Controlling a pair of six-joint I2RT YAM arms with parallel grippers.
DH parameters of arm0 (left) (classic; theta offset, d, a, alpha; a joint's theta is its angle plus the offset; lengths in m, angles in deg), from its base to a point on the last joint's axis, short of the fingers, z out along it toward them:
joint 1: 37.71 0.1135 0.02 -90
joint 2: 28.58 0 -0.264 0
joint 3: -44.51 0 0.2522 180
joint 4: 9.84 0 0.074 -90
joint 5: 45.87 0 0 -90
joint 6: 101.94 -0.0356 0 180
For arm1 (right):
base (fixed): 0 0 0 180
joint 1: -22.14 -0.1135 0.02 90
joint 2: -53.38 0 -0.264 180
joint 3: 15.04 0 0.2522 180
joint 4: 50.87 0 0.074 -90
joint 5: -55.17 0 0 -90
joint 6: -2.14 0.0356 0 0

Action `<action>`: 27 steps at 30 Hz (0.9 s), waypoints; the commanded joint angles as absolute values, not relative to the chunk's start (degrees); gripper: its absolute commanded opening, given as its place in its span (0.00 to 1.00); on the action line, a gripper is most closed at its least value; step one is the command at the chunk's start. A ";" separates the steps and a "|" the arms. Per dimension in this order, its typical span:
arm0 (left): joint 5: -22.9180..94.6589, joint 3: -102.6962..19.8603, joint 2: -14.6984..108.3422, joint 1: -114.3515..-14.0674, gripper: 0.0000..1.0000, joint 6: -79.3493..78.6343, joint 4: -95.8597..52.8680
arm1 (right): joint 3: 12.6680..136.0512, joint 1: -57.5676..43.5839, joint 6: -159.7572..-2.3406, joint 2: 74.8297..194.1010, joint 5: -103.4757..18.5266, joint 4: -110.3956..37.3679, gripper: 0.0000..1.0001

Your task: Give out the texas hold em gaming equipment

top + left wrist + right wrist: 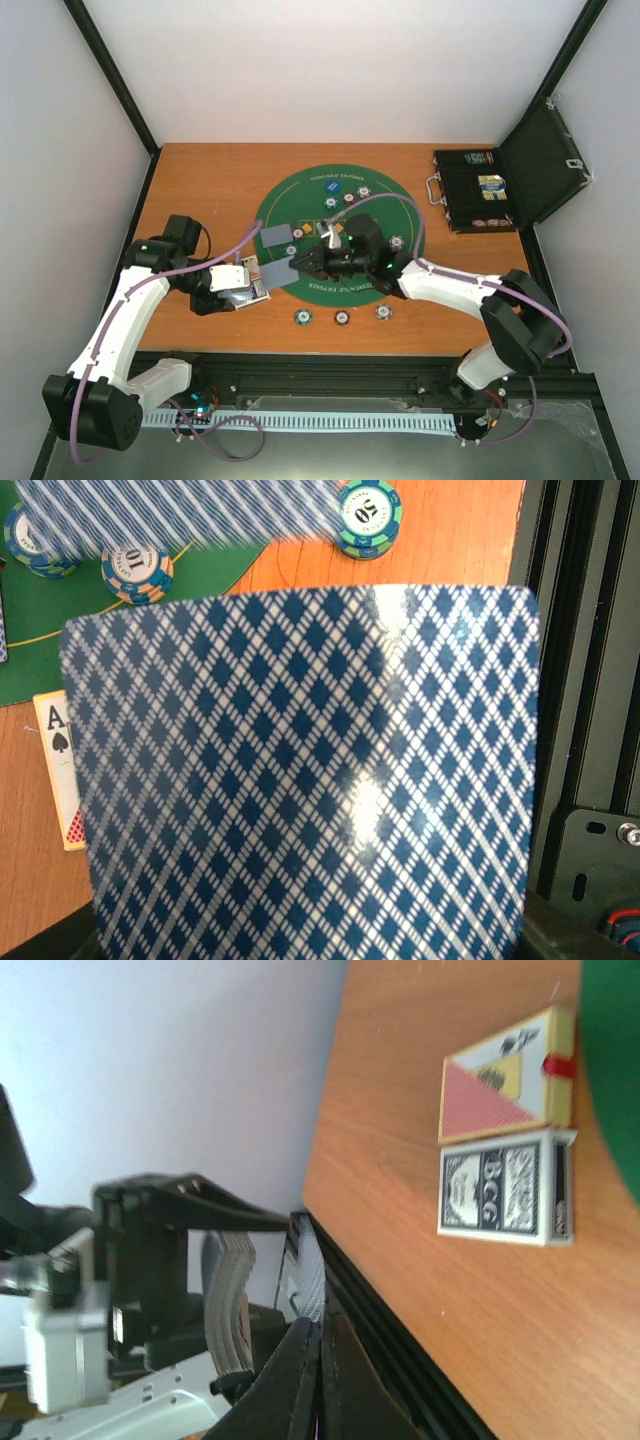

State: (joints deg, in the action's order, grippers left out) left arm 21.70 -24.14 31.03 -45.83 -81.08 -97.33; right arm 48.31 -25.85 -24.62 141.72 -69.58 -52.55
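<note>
Clamps a stack of blue-and-white diamond-backed playing cards in the left gripper beside the near left rim of the round green felt mat and pinches 1 matching card in the closed jaws of the right gripper.

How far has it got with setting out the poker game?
Done: striped-edge poker chips sit on the wooden table and the round green felt mat, beside face-down cards. In hand: the left gripper holds the blue-diamond-backed deck; the right gripper, shut, seems to draw a blurred card off it. Left: more dealing; items sit in the open black case.
</note>
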 commanded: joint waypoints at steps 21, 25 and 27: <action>20.42 -28.44 33.85 -45.62 0.14 -79.90 -100.40 | 123.74 6.27 -52.16 193.89 -73.38 -8.66 0.03; 20.50 -29.12 34.50 -45.67 0.14 -80.05 -101.21 | 137.46 7.39 -51.18 204.16 -71.73 -4.88 0.03; 20.62 -29.49 34.63 -45.63 0.14 -80.13 -101.62 | 139.77 7.66 -51.02 206.36 -70.97 -4.74 0.03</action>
State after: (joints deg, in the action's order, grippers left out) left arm 21.80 -26.42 34.29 -45.83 -80.51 -99.19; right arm 133.07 7.15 -50.02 202.33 -72.94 -11.46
